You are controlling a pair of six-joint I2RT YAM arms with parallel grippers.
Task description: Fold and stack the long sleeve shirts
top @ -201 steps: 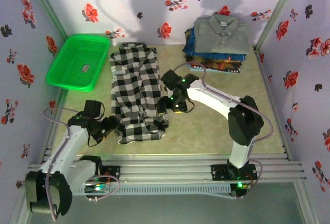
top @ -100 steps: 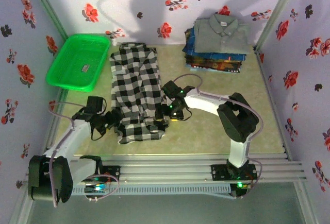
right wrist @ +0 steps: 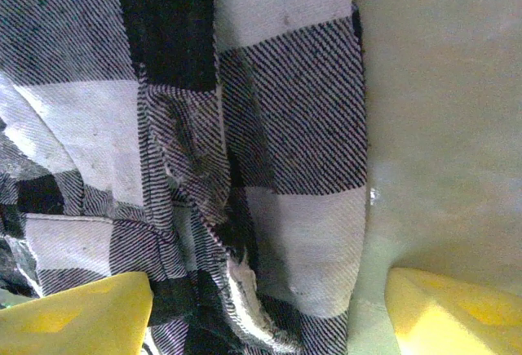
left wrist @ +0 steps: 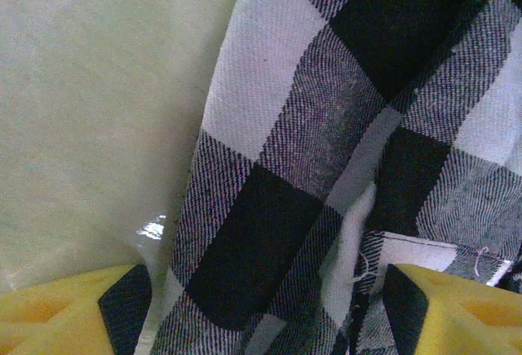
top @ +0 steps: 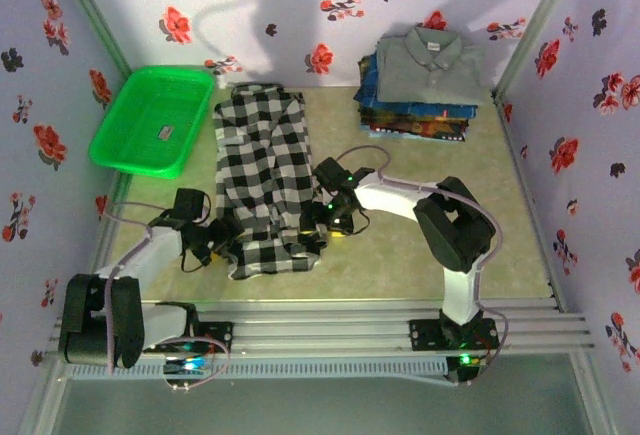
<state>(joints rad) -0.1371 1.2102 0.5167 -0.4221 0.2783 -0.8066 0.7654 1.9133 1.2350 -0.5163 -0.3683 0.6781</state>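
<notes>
The black-and-white checked shirt [top: 262,170] lies lengthwise on the table, folded into a long strip. My left gripper [top: 222,240] sits low at its near left edge and is open. Its yellow fingers [left wrist: 65,312] straddle the cloth edge [left wrist: 269,208] without pinching it. My right gripper [top: 318,227] is down at the near right edge, also open. Between its yellow fingertips [right wrist: 457,310] lies the hem of the checked shirt [right wrist: 285,151]. A stack of folded long sleeve shirts stands at the back right, with the plain grey one [top: 430,63] on top of blue patterned ones [top: 415,120].
A green plastic basket [top: 150,120] sits at the back left with a small item inside. Flowered walls close in the left, back and right sides. Bare table [top: 440,175] lies between the checked shirt and the right wall.
Both grippers have dropped lower and moved in against the near end of the checked shirt, the left from the left side and the right from the right. The shirt has not shifted.
</notes>
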